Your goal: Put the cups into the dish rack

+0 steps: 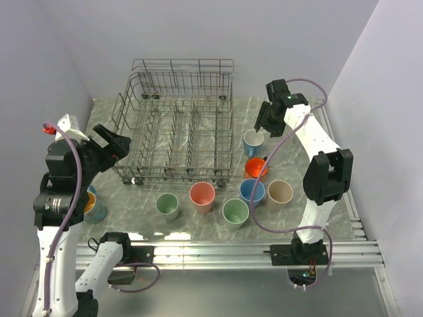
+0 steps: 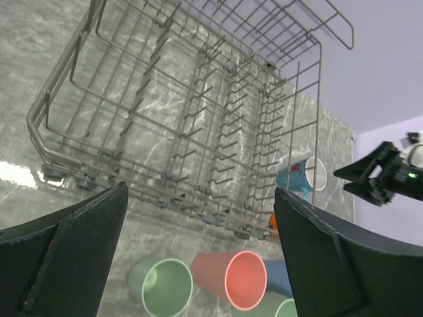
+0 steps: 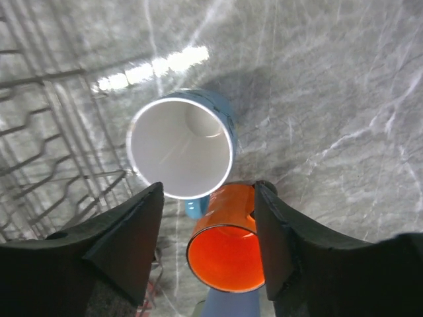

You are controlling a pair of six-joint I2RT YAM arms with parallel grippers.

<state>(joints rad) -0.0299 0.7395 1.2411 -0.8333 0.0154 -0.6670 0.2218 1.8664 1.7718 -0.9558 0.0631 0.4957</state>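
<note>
Leftmost, the left gripper is hovering with jaws released wide, facing the large grey wire dish rack sitting on the marble counter. A pale green plastic cup, pink plastic cup, blue plastic cup and beige plastic cup are standing in front of the rack. Rightward, the right gripper is hanging, jaws parted and grasping nothing, over a white-lined blue mug just beside the rack, an orange mug crowding it.
</note>
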